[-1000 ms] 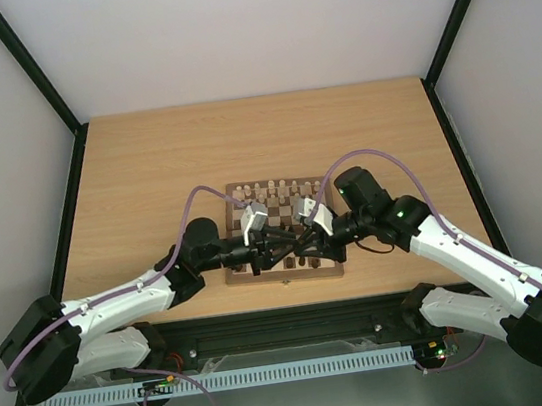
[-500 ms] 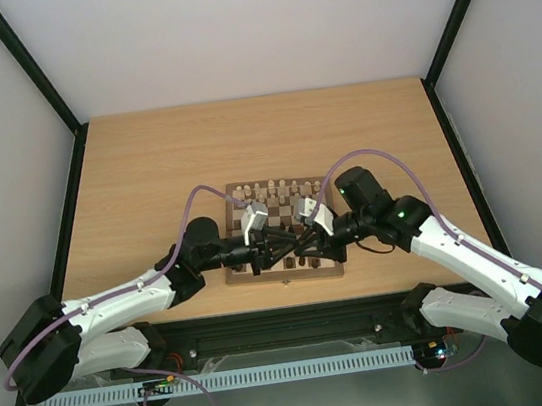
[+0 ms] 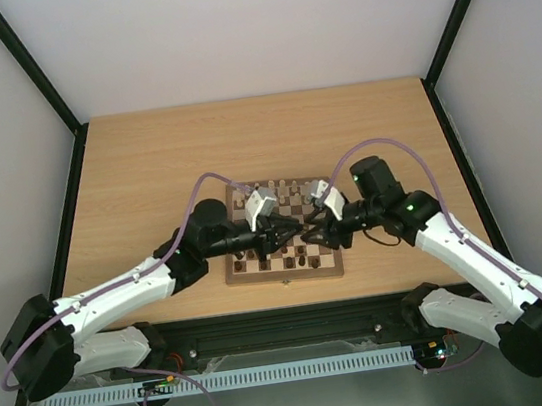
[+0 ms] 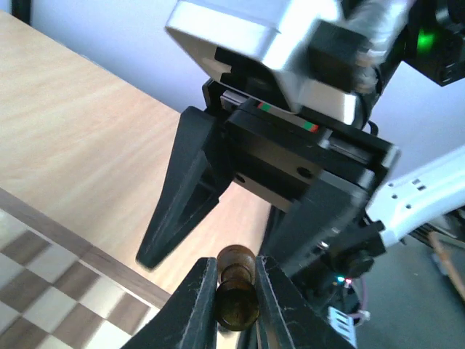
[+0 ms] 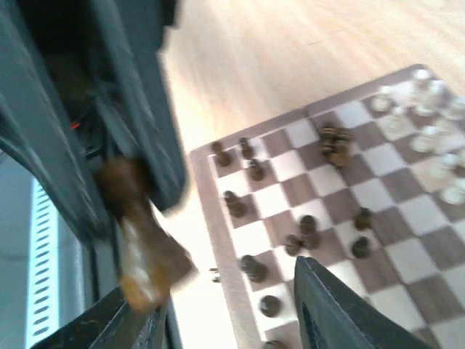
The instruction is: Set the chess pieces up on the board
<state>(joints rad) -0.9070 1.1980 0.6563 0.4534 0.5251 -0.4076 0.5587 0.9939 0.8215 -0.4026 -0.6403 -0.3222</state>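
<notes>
Pinching a dark brown piece (image 4: 236, 298) at the bottom centre of the left wrist view, the left gripper (image 4: 236, 270) has its jaws closed on the piece's body. The rounded head pokes out past the tips, so the long axis runs roughly along the jaws and up the frame. Facing it, just beyond, the right gripper (image 5: 225, 313) stands with its jaws spread wide and holding nothing, and in its own view the piece is a blur at the lower left. The left arm is therefore the one carrying the piece, and the coming move looks like its to make. Below both grippers lies the chessboard (image 3: 286, 276). From the left jaws it shows at the lower left of the frame, so the piece must probably go down and across, base first, and be turned upright. Other dark pieces (image 5: 254, 267) stand loosely over the squares along the board's lower edge in the overhead view. Pale pieces (image 3: 278, 184) line its upper edge. Bare wooden tabletop (image 3: 145, 170) surrounds the board.
</notes>
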